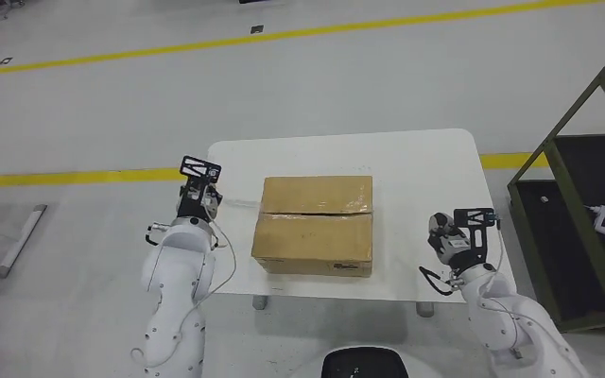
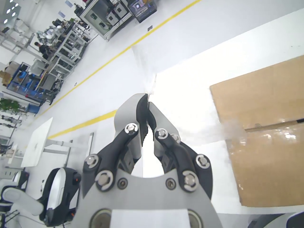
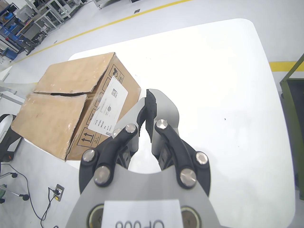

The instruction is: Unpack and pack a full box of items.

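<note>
The box (image 1: 315, 225) sits mid-table (image 1: 416, 170), flaps down. The left gripper (image 2: 147, 100) pinches what appears to be clear tape (image 2: 144, 72) running from the seam; draw it low and steadily. The right gripper (image 3: 147, 105), pressed together and empty, hangs beside the box.

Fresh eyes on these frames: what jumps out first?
A brown box sits mid-table, flaps down with a dark gap along the seam. The left end effector is shut on a clear tape strip stretched out from that seam. The right end effector hangs shut and empty beside the box's labelled side.
</note>
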`<state>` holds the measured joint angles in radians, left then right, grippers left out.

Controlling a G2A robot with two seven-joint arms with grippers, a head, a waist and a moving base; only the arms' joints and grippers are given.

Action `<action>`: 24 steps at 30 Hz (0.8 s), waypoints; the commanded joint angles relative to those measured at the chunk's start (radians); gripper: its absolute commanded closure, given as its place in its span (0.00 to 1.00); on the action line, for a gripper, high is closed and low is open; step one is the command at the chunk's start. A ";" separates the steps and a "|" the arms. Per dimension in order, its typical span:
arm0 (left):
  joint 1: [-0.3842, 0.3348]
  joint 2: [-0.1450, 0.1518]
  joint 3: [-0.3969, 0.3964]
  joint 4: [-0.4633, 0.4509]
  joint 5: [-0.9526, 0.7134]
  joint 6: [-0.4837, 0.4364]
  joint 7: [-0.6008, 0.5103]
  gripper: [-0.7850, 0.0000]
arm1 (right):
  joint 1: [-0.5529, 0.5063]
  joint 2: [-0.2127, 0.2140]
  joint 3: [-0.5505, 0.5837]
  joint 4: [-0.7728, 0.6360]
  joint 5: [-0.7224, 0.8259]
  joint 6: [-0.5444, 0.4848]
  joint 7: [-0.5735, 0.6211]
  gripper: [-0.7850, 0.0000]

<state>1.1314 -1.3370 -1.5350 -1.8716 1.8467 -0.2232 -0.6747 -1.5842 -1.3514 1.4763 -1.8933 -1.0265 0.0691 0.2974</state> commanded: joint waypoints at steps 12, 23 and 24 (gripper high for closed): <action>-0.033 0.009 -0.041 0.098 0.042 0.044 0.045 1.00 | 0.006 0.003 -0.003 0.014 -0.002 0.001 0.004 1.00; -0.028 0.011 -0.053 0.132 0.042 0.086 0.058 0.97 | 0.007 0.006 -0.006 0.014 -0.012 0.009 0.008 1.00; -0.027 0.012 -0.055 0.135 0.045 0.089 0.058 0.97 | 0.007 0.006 -0.006 0.015 -0.012 0.011 0.008 1.00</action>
<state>1.1033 -1.3257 -1.5875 -1.7396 1.8885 -0.1381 -0.6170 -1.5774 -1.3457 1.4700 -1.8789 -1.0384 0.0785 0.3053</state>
